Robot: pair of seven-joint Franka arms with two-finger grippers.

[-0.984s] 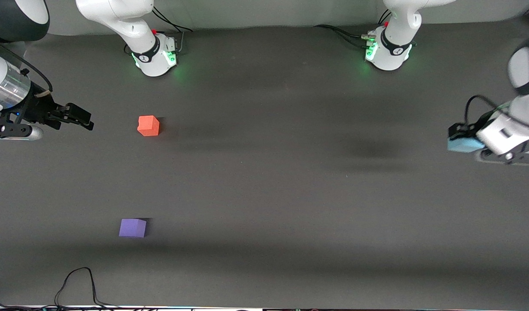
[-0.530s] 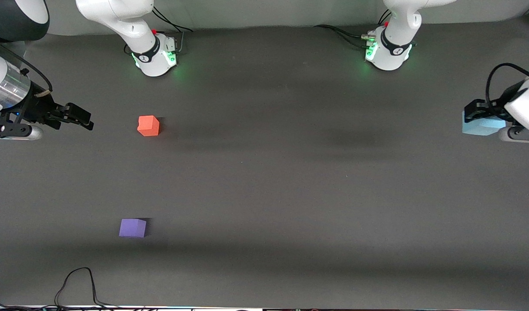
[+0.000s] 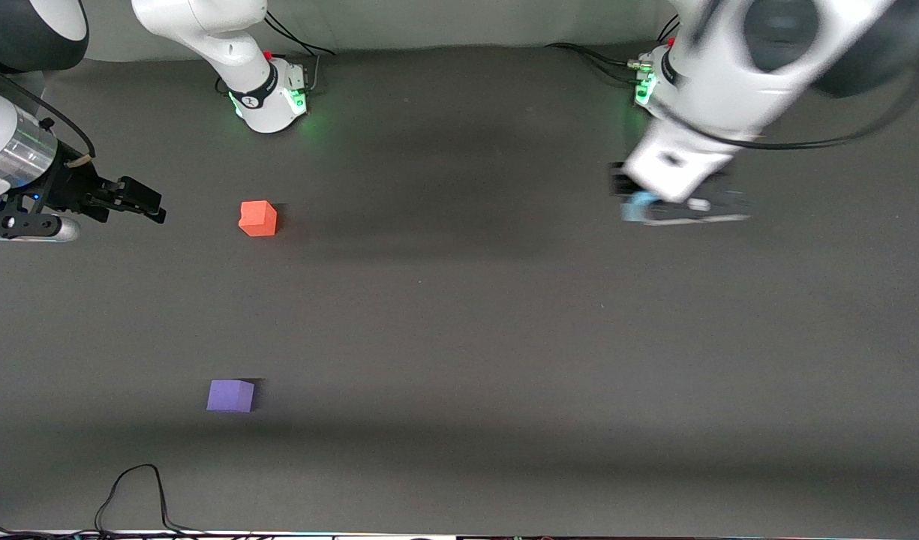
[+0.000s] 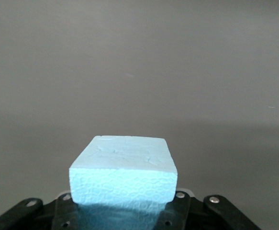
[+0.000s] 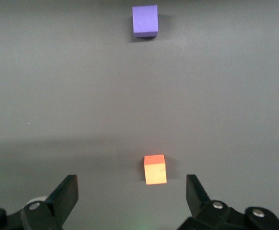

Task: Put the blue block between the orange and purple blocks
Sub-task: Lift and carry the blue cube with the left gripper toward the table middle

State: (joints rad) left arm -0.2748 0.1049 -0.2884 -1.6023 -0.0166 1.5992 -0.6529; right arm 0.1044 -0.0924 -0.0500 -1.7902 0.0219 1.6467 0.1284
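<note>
You have three cubes in play, one of each colour, and two grippers. Take the orange block (image 3: pixel 258 218) as your landmark: it sits on the dark table (image 3: pixel 459 337) toward the right arm's end. The purple block (image 3: pixel 230 395) lies nearer to the front camera than the orange one, well apart from it, with bare table between them. The blue block (image 3: pixel 637 208) is clamped in the left gripper (image 3: pixel 643 206), up in the air over the table well away from the orange block, toward the left arm's end. Half a second ago that gripper and block were out at the table's edge; they have since swung inward toward the middle. Your right gripper (image 3: pixel 140 201) waits high above the table, over the orange block's area, fingers spread wide, unchanged. Orange and purple have not moved.
</note>
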